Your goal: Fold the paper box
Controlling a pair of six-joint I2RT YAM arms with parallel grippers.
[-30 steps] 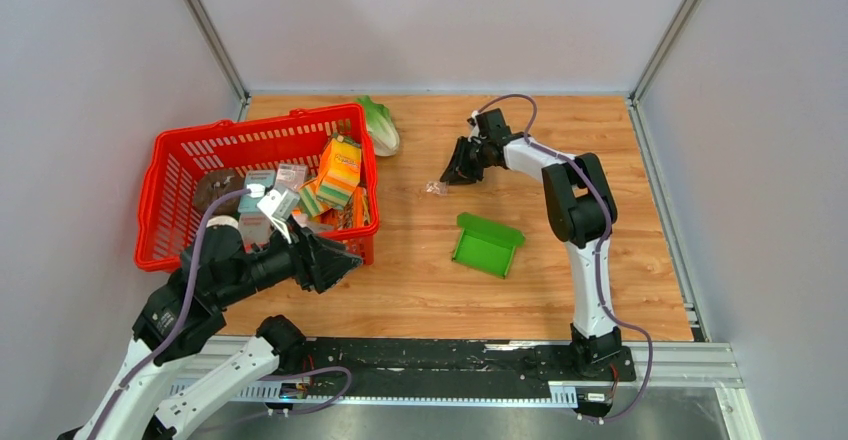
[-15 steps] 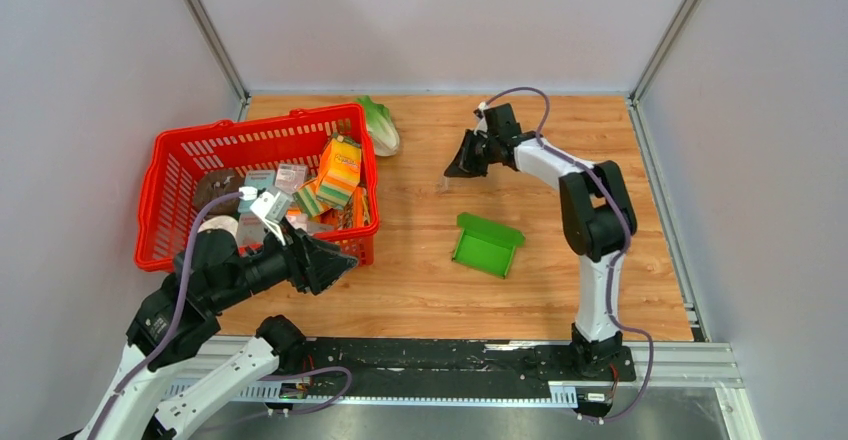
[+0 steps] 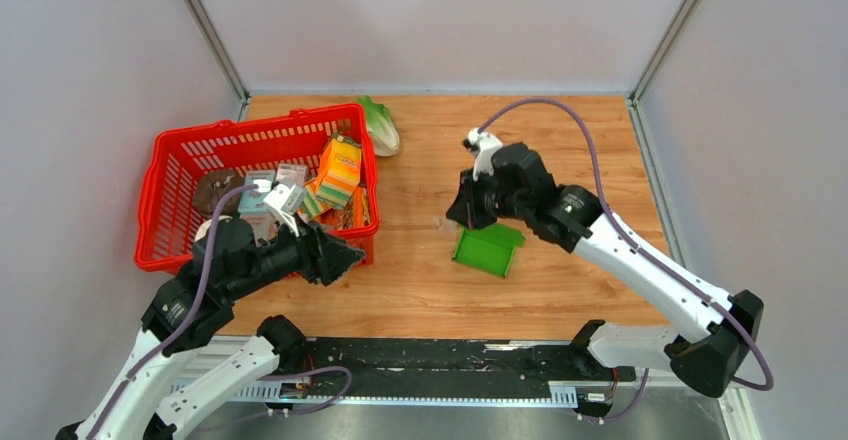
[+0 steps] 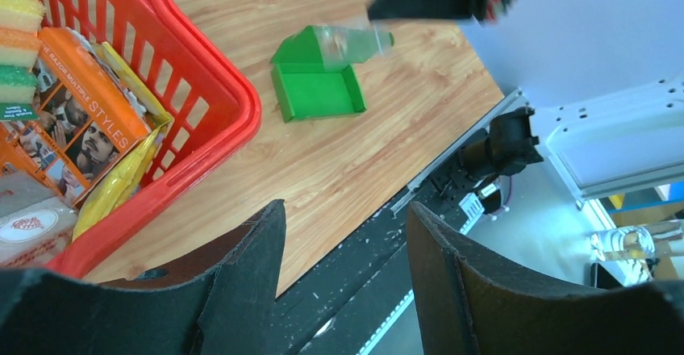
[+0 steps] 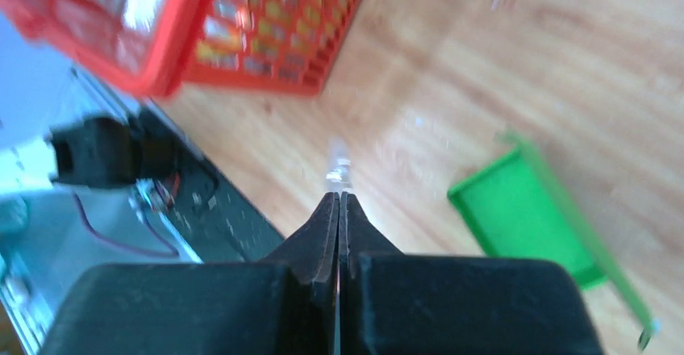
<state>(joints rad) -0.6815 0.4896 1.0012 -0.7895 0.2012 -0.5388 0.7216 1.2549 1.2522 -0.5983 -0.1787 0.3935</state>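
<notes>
From above, my right tool (image 3: 466,214) hangs at the far left corner of the paper box (image 3: 488,250), which lies half-formed on the wood-grain desk (image 3: 420,290). My left tool (image 3: 350,257) sits beside the red basket (image 3: 158,160), well apart from the green card. I judge such thin card would skid on that smooth surface if I push one-sided.

Through the left wrist, my left tool (image 4: 345,210) stands wide and empty. The paper box (image 4: 316,89) shows a flat bright floor, low walls and a peaked flap. The basket's plastic lattice is close and could snag me.

Through the right wrist, my right tool (image 5: 337,200) is pinched on a small clear scrap (image 5: 337,169). It likely cannot grip card until that goes, and dropping it inside would spoil the fold.
</notes>
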